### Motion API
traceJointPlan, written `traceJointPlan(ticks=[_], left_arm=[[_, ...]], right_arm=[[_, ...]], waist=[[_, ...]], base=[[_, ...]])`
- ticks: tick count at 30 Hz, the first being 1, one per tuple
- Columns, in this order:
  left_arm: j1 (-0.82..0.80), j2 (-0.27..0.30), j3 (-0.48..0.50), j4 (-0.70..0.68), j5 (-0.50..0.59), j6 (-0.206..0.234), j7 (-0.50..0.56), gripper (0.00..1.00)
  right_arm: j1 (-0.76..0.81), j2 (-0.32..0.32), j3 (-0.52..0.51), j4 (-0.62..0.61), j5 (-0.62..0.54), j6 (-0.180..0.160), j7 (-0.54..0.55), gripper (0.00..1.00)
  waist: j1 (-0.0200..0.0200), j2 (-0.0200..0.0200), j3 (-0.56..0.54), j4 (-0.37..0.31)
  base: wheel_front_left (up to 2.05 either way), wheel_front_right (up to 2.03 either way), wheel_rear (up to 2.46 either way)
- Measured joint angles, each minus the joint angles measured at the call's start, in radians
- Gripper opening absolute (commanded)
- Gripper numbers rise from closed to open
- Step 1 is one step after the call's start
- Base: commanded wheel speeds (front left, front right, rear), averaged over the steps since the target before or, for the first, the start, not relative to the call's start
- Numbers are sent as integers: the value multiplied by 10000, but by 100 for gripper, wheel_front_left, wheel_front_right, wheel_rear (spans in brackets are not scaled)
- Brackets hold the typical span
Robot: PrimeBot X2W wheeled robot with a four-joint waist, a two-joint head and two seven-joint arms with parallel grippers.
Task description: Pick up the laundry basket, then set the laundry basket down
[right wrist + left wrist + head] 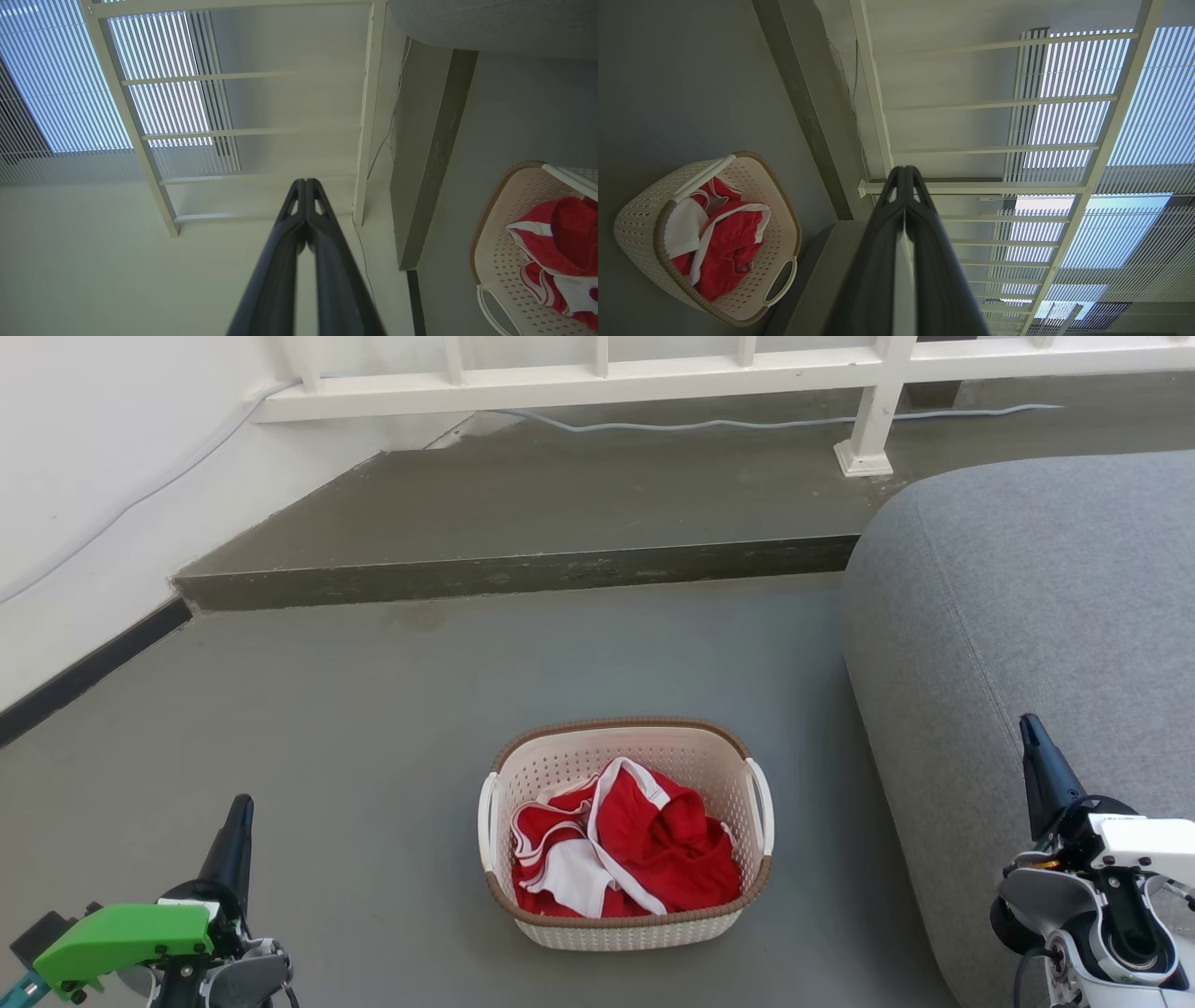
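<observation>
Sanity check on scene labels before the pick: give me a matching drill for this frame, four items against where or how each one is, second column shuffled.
Items
1. laundry basket
2. red and white clothes
3. grey sofa
4. left gripper

Place or state
a. lower left of the head view, fingers shut, holding nothing
b. lying inside the basket
c. standing on the floor, untouched
d. to the right of the basket

Pairs: 1-c, 2-b, 3-d, 4-a
</observation>
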Motion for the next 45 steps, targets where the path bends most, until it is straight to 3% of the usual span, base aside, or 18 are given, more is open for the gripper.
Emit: traceJointPlan(ticks=[45], left_arm=[[-35,-8,13,-2,0,-2,29,0]], right_arm=[[-1,8,-15,-15,0,12,13,0]], waist=[[0,0,2,1]], base=[[0,0,0]])
